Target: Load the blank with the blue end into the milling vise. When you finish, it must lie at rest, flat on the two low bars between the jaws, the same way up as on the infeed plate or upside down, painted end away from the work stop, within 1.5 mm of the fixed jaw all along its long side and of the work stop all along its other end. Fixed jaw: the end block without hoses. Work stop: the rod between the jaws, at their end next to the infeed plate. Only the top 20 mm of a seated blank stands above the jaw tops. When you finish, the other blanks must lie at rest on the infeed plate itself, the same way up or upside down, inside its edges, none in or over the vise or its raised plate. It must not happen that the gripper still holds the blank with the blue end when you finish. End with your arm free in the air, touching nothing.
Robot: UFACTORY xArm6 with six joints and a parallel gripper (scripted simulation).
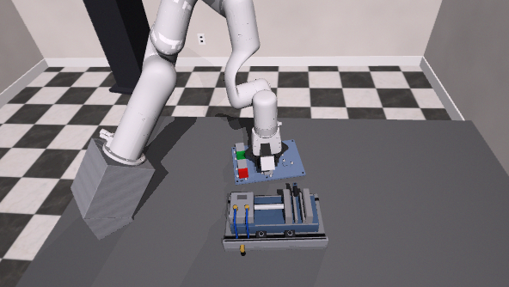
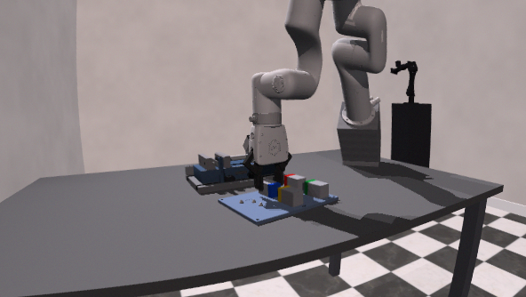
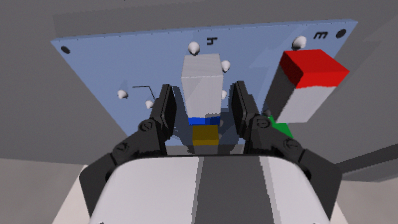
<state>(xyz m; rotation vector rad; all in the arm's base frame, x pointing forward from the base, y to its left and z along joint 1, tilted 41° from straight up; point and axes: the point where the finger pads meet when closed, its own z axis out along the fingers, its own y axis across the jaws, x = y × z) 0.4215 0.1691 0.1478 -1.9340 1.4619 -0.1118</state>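
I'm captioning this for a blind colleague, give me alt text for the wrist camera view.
The hand hangs open over the blue infeed plate, one black finger on each side of the grey blank with the blue end, gaps showing on both sides. A red-ended blank stands to the right.

blanks (image 2: 293, 196) on infeed plate (image 2: 249, 211) | vise (image 1: 275, 215) beside plate

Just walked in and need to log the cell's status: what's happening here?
The arm has its hand lowered over the blue infeed plate, fingers open on either side of the blue-ended blank and not yet gripping it. The red-ended blank, green-ended blank and yellow-ended blank sit on the plate too. The milling vise beside it holds no blank.
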